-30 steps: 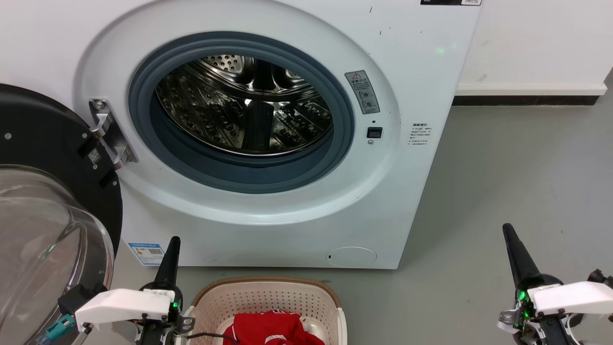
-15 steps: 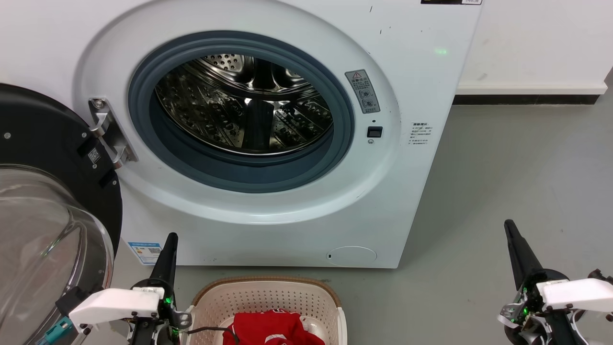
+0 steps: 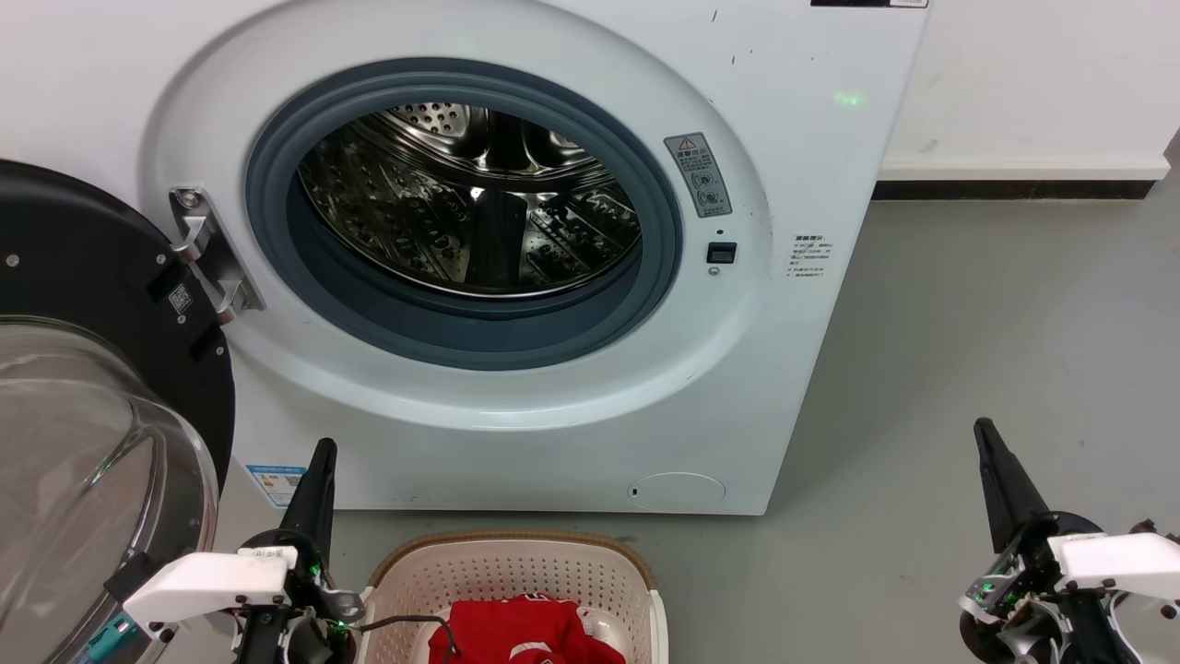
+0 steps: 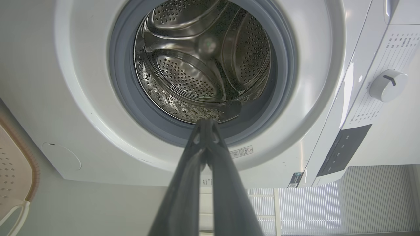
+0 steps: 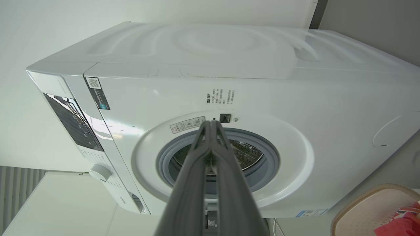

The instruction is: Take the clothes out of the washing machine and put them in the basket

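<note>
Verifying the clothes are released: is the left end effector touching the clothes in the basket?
Apart. The head view shows the left end effector outside the basket, with bare basket wall between it and the clothes.

Grey floor (image 3: 968,369) at four o'clock; white wall (image 3: 1032,74) at two, black skirting (image 3: 1009,193) along its foot; evenly lit.
</note>
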Tool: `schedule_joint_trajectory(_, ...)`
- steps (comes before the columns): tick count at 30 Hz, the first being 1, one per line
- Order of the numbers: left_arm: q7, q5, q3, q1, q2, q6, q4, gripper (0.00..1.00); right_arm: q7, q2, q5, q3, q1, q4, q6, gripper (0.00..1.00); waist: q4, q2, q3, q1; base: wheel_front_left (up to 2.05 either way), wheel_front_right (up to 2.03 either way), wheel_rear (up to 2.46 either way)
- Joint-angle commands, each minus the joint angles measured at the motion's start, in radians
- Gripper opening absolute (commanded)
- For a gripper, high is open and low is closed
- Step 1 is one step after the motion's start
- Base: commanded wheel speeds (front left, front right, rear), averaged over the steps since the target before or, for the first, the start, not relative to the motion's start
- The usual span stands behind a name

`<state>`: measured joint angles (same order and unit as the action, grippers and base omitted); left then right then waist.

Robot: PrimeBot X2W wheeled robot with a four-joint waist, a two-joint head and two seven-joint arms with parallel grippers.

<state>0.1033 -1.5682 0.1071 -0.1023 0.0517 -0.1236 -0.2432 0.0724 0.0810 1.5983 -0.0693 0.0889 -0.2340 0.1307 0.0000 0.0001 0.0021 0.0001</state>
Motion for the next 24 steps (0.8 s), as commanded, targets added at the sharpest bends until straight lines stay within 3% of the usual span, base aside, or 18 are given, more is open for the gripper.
schedule_joint_trajectory(1, 0.008, -0.018, 0.006, -0.008, -0.002, -0.007, -0.002, 0.00, 0.008, -0.002, 0.022, -0.003, 0.020, -0.005, 0.000, 0.00, 0.000, -0.0001, 0.000, -0.0001, 0.00, 0.00, 0.00)
schedule_joint_trajectory(24, 0.014, -0.045, 0.010, -0.009, -0.002, -0.011, -0.003, 0.00, 0.018, -0.009, 0.039, -0.014, 0.024, -0.012, 0.000, 0.00, 0.000, -0.0001, 0.001, -0.0001, 0.00, 0.00, 0.00)
